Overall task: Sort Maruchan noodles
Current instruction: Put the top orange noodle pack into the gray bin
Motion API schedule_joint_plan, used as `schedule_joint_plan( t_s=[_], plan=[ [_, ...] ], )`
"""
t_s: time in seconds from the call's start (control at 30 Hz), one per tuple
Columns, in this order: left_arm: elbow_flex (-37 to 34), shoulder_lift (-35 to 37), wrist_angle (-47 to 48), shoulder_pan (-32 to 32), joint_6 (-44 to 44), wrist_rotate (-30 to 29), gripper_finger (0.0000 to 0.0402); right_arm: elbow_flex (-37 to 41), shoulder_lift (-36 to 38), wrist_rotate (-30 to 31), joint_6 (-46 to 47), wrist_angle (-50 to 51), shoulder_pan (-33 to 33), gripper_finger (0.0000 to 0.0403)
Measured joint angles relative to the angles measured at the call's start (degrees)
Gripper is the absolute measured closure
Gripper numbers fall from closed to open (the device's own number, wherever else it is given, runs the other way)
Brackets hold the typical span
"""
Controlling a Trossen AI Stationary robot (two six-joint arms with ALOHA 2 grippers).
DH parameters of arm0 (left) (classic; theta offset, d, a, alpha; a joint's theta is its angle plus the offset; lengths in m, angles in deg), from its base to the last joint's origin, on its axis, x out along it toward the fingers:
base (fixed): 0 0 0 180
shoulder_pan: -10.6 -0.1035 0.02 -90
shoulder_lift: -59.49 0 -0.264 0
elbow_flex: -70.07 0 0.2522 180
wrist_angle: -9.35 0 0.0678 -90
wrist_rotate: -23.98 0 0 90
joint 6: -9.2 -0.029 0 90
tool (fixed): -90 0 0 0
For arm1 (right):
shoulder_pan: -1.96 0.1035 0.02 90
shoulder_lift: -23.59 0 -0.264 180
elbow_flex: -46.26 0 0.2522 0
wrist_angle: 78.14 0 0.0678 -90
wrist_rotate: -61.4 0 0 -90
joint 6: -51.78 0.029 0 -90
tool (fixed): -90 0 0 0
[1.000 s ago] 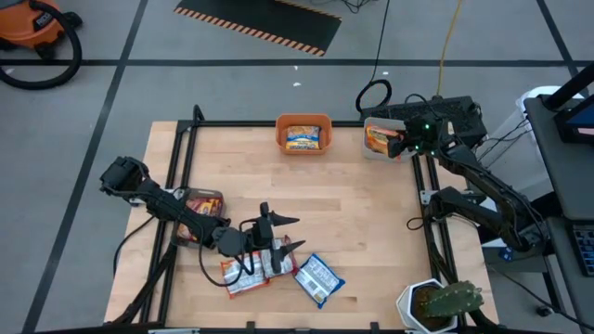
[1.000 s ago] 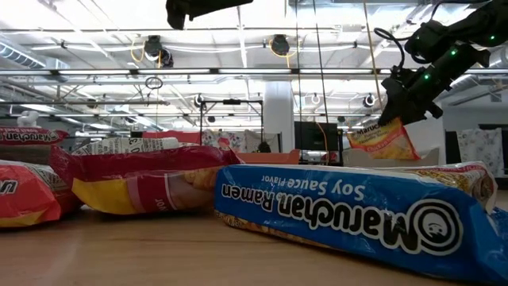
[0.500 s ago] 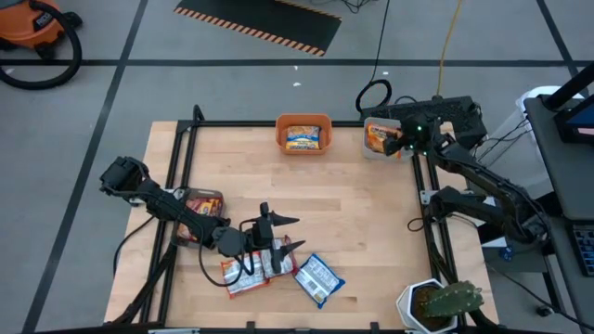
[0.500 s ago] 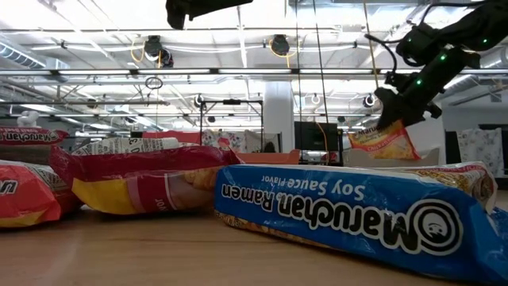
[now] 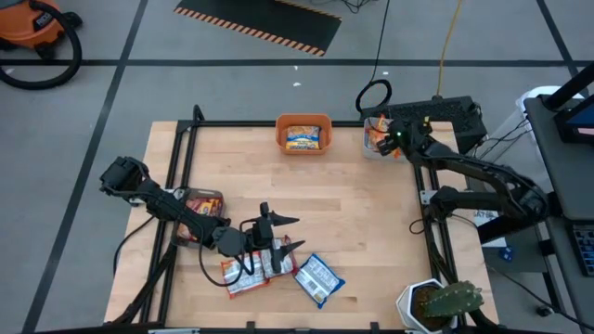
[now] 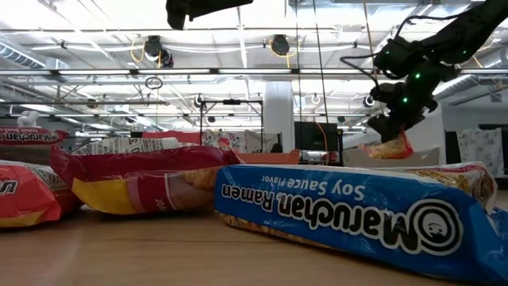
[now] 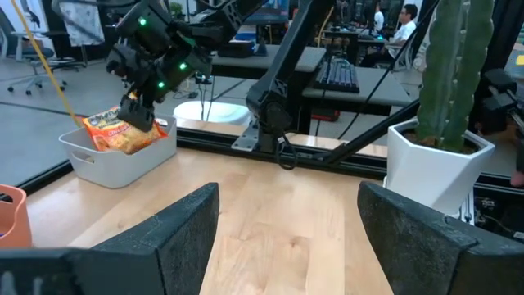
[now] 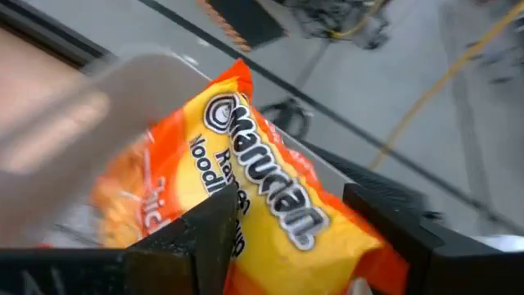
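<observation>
Moved: right tool point(image 6: 389, 131) has dropped over the grey bin point(image 7: 123, 156), far right.
Grip: pinching an orange noodle packet point(image 8: 246, 188), for sorting.
Left tool point(image 5: 278, 237): spread above near packets point(image 5: 255, 269) on the surface point(image 5: 362, 232).

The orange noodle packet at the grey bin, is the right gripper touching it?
Touching. In the right wrist view the orange packet sits between the right gripper fingers, against them, over the grey bin.

Orange packet point(image 5: 375, 137) tilted in far-right bin, three packets point(image 5: 278, 271) near front, perhaps overlapping
</observation>
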Motion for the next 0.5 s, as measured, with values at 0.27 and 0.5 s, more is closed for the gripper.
schedule_joint_plan(
  t_s=[0.27,0.5],
  plan=[
    [0.0,0.0,0.8,0.0,0.0,0.0,0.0105,0.1,0.0,9.1,-9.4,-3.0,2.2,0.0192],
    [0.0,0.0,0.9,0.0,0.0,0.0,0.0105,0.1,3.3,11.6,-9.6,-2.5,4.2,0.0184]
  ],
)
